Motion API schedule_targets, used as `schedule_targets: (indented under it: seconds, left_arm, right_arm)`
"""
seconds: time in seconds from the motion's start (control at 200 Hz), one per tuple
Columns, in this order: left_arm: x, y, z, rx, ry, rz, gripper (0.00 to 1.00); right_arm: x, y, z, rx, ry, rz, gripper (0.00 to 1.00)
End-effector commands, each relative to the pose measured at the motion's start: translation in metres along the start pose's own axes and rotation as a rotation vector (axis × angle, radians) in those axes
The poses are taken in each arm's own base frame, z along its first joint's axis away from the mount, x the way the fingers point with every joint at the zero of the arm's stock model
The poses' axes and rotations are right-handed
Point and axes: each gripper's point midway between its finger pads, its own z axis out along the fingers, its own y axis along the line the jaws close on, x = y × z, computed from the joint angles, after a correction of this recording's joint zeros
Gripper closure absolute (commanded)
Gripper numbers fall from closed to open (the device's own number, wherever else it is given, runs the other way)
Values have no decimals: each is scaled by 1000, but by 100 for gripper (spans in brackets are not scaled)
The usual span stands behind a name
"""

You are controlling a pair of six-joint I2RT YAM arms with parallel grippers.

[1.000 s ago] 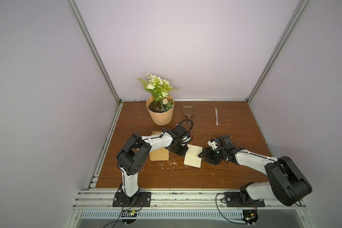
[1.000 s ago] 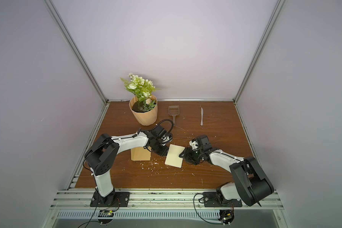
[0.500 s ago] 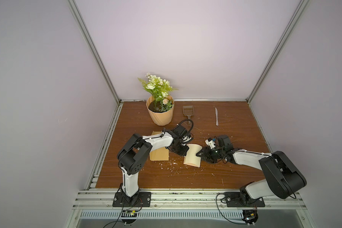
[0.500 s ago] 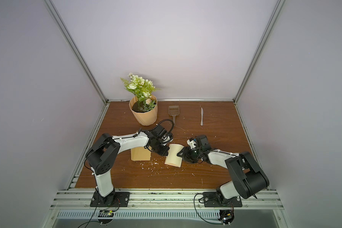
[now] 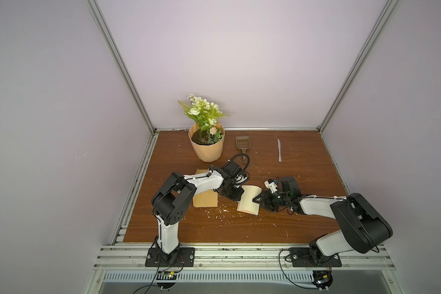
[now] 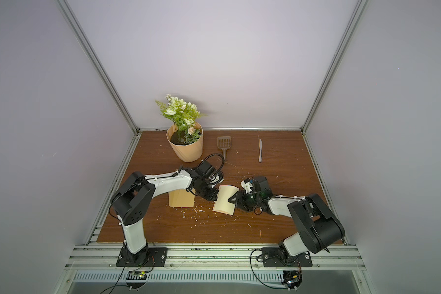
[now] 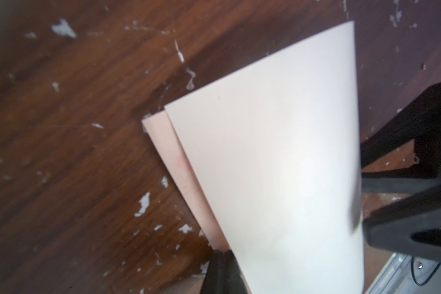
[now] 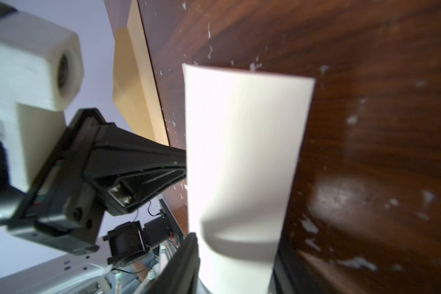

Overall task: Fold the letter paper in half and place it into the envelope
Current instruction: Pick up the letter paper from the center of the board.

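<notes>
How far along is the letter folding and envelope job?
Nothing finished yet. In hand: the letter paper arches half-folded, the left gripper shut at one edge, the right gripper at the raised opposite edge. Left: press the crease flat, then slide it into the envelope lying beside it.

White links, black joints — left arm point(image 5: 201, 182), right arm point(image 5: 316, 207); black cable point(image 5: 239, 154) looped; black baseplates point(image 5: 169, 257).

In both top views the left arm point(image 5: 204, 182) covers part of the envelope point(image 5: 205, 202). The letter paper point(image 8: 239, 152) hides the tip of the left gripper point(image 8: 180, 163) in the right wrist view and runs off its edge.
</notes>
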Motion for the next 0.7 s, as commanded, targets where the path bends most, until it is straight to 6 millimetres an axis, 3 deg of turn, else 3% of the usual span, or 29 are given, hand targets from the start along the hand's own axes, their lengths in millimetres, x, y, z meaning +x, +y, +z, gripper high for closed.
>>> schedule_targets:
  seconds: [0.0, 0.28, 0.375, 0.425, 0.505, 0.58, 0.696]
  left_arm:
    - [28, 11, 21, -36, 105, -11, 100]
    - [34, 11, 23, -35, 121, -10, 100]
    - [29, 10, 19, -41, 104, -5, 100]
    - [25, 10, 17, -48, 91, -5, 99]
    - [14, 9, 10, -61, 59, -4, 91]
    - [2, 9, 1, -90, 16, -3, 76]
    - [-25, 10, -24, -115, -78, -18, 60]
  right_arm:
    - [15, -28, 4, 81, 35, 61, 65]
    - [10, -24, 9, 55, 29, 50, 89]
    - [8, -20, 7, 48, 19, 36, 100]
    - [5, -16, 6, 43, 11, 27, 100]
    - [-1, -8, 5, 36, 1, 5, 100]
    - [-9, 1, 4, 38, -2, -28, 100]
    - [-22, 14, 3, 47, 0, -80, 100]
